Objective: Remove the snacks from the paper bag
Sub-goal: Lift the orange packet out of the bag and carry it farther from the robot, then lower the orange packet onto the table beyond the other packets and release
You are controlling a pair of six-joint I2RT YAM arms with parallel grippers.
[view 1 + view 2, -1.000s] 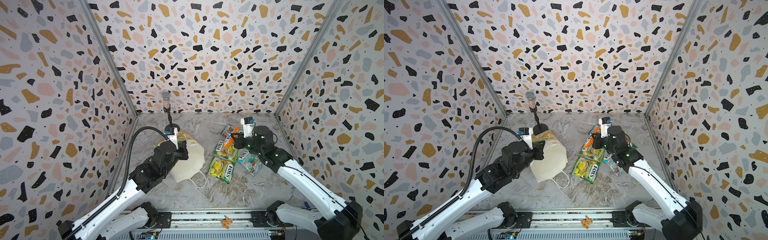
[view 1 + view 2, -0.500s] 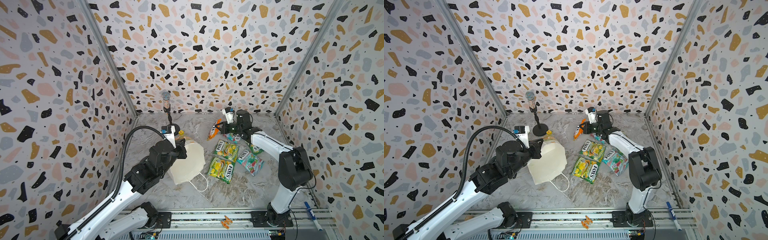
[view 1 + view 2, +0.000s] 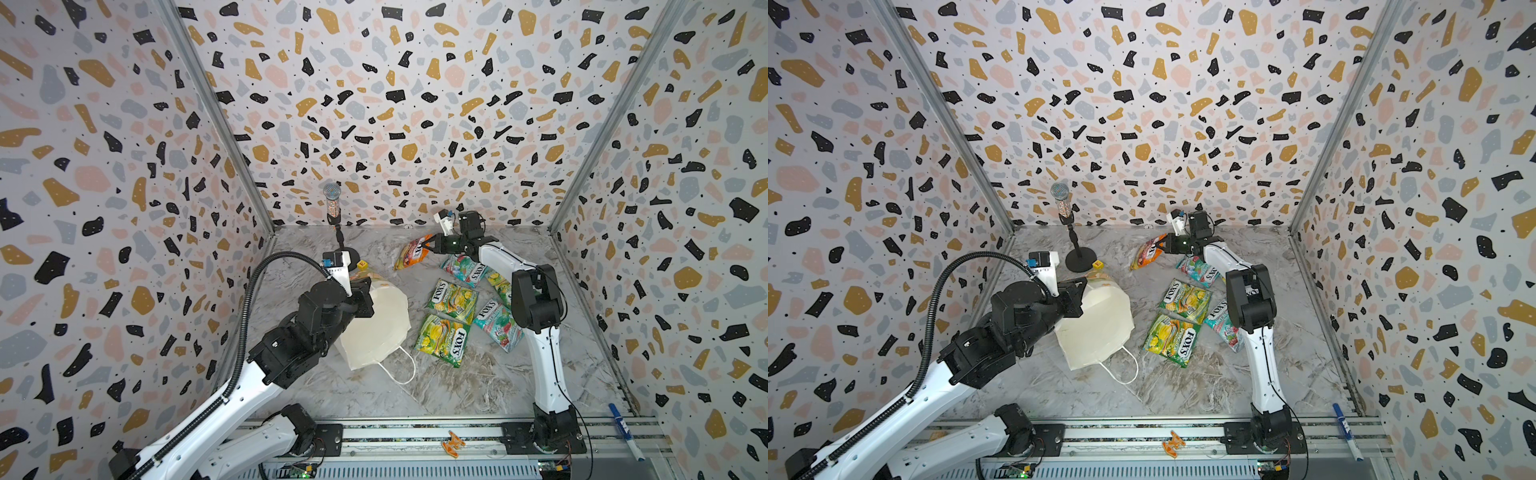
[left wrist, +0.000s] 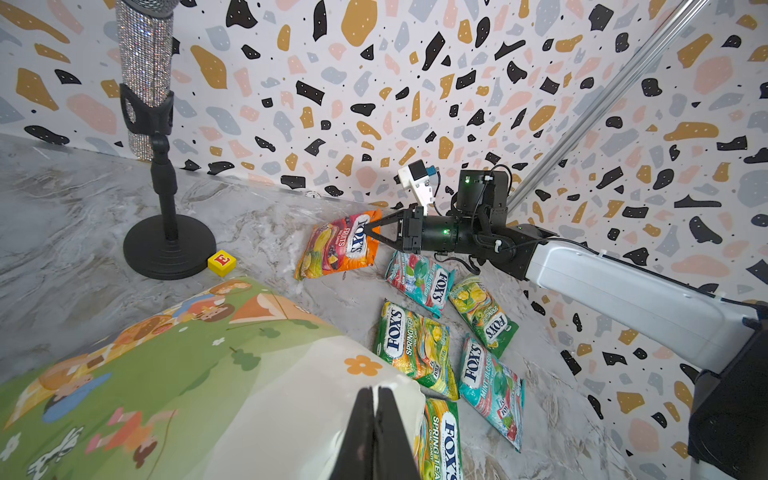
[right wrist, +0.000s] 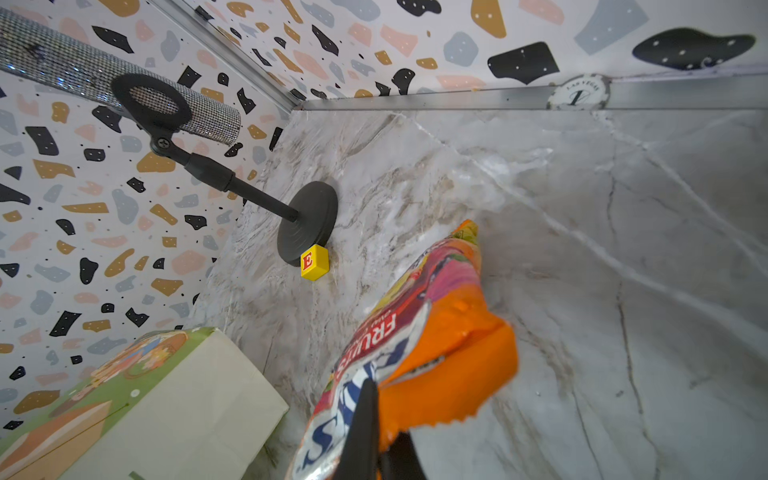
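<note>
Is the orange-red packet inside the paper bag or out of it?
Out. The right claw pinches the orange-red packet at its edge, well apart from the paper bag.

Stereo pair high, frontal, downward; wrist views close.

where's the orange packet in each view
top view: orange packet near the back wall, pinched by the right gripper
top view: same place, right of the mic stand
left wrist: beyond the bag, at the right gripper's tip
right wrist: close up, clamped in the shut jaws
shared landmark: yellow cube beside the stand's base
</note>
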